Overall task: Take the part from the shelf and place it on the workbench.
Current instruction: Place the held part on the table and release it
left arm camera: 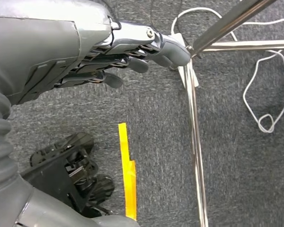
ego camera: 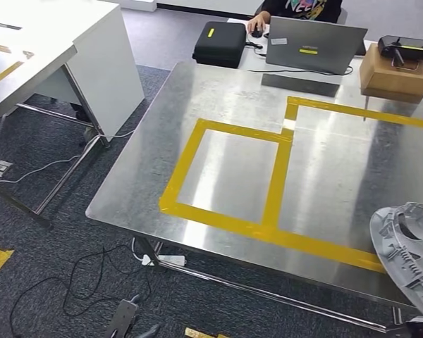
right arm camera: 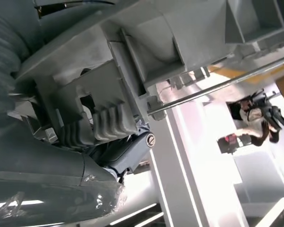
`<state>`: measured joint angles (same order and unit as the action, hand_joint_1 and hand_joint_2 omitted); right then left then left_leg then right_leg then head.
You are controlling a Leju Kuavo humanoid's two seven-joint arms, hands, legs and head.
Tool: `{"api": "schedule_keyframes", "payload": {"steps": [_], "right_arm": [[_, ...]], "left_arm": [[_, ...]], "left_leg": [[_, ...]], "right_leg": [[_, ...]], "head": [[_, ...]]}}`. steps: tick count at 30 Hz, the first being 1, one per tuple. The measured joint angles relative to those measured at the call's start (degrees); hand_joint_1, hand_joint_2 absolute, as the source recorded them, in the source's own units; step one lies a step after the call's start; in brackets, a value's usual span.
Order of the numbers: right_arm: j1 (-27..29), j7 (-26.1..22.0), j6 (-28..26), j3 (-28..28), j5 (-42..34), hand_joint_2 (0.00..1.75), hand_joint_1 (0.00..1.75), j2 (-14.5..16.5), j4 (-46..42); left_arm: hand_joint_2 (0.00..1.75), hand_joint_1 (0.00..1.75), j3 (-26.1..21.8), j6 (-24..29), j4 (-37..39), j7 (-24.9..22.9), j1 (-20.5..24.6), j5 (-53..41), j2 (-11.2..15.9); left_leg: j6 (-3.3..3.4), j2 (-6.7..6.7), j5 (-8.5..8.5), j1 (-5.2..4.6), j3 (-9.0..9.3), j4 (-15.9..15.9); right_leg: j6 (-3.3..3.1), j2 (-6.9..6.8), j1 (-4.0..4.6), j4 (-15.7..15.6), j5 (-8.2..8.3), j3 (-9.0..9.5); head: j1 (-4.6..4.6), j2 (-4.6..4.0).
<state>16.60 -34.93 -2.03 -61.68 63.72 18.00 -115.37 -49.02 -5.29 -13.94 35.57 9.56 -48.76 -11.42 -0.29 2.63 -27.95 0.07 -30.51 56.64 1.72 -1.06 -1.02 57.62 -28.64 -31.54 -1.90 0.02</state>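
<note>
Flanking workbench (ego camera: 145, 162): laptop (ego camera: 316, 44), black case (ego camera: 220, 42), cardboard box (ego camera: 395, 74).

The counter (ego camera: 145, 162) lies bare across its taped yellow rectangles (ego camera: 276, 179). Obstacles line the far edge: black case (ego camera: 218, 44), laptop (ego camera: 314, 46), cardboard box (ego camera: 395, 74).
</note>
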Motion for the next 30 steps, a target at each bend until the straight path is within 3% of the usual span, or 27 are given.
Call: {"api": "schedule_keyframes", "payload": {"steps": [4, 9, 15, 22, 30], "right_arm": [[-5.7, -1.3, 4.3, -6.4, 6.7, 1.75, 1.75, -2.1, 1.8], [-8.1, 2.8, 3.4, -5.2, 11.7, 1.75, 1.75, -4.8, 4.3], [-3.8, 18.2, -2.9, 10.8, 10.0, 1.75, 1.75, -10.2, 7.3], [-0.5, 23.4, -5.5, 22.1, 10.8, 1.75, 1.75, -14.9, 8.8], [0.4, 36.1, -9.9, 42.3, 17.4, 1.75, 1.75, -21.3, 11.5]], "left_arm": [[1.75, 0.0, 0.1, -0.4, 0.0, -0.3, 0.2, -0.5, -0.1], [1.75, 0.0, 0.6, 0.5, 0.0, -0.7, 0.9, -0.6, -1.2], [1.75, 0.0, 2.0, 1.3, 0.0, -1.5, 1.6, -0.9, -2.8], [1.75, 0.0, 3.1, 1.2, 0.0, -1.6, 1.7, -1.0, -2.9], [1.75, 0.0, 4.9, 1.1, 0.0, -2.6, 2.2, -1.7, -3.2]], "left_leg": [[0.1, -0.07, 0.07, -0.2, -0.1, 0.1], [0.14, -0.08, 0.08, -0.3, -0.15, 0.1], [0.17, -0.08, 0.1, -0.37, -0.21, 0.2], [0.22, -0.08, 0.13, -0.36, -0.31, 0.2], [0.3, -0.07, 0.19, -0.35, -0.31, 0.2]], "right_leg": [[0.22, -0.11, -0.19, -0.1, 0.15, 0.04], [0.32, -0.13, -0.3, -0.1, 0.21, 0.07], [0.41, -0.1, -0.36, -0.1, 0.27, -0.01], [0.41, -0.09, -0.34, -0.1, 0.27, -0.06], [0.45, -0.05, -0.33, -0.1, 0.32, -0.1]], "head": [[0.01, 0.0], [0.0, 0.0], [0.01, 0.0], [0.02, 0.0], [0.02, 0.0]]}}
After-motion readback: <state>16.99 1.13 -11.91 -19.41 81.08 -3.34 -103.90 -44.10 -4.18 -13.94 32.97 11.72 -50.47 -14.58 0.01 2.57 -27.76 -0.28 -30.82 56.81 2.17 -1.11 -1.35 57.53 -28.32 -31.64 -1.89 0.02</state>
